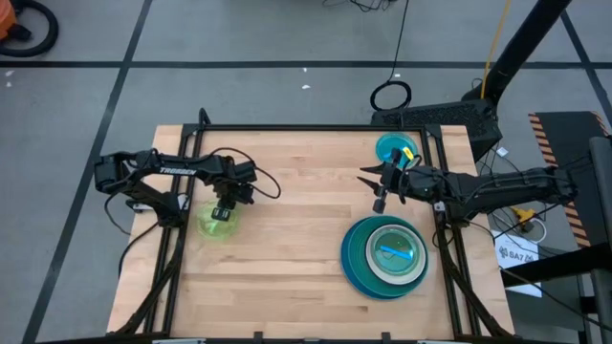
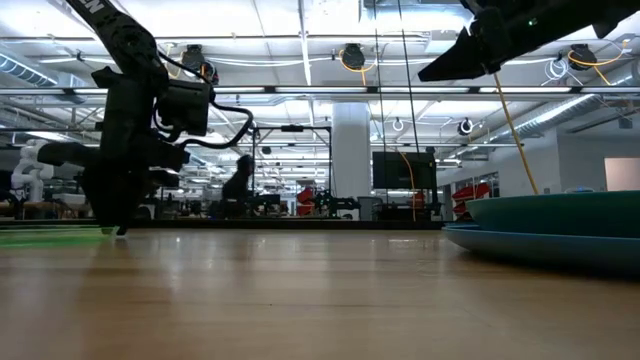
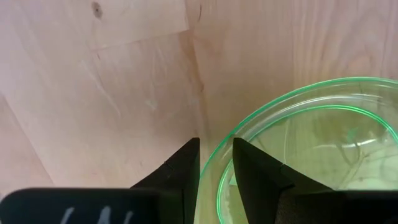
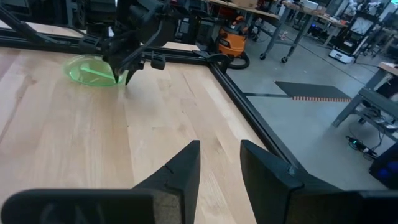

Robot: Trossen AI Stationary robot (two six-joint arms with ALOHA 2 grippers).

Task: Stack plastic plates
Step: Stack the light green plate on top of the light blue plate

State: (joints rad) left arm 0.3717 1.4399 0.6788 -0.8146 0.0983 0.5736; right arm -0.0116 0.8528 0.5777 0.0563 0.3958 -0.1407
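Even overhead lighting, soft shadows
Ceiling strip lights [image 2: 300, 45] glare in the low view, silhouetting the arms; the near worktop [image 2: 320, 310] blurs

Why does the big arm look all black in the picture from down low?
In the low view, bright ceiling lights shine behind the left claw, so it shows as a dark shape. In the left wrist view, the green plate is see-through, wood showing underneath.

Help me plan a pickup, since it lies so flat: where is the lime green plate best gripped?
Probably by its rim. The lime green plate lies flat on the table with only a thin raised edge, so come from above, one finger inside and one outside. The left hand already straddles the rim this way.
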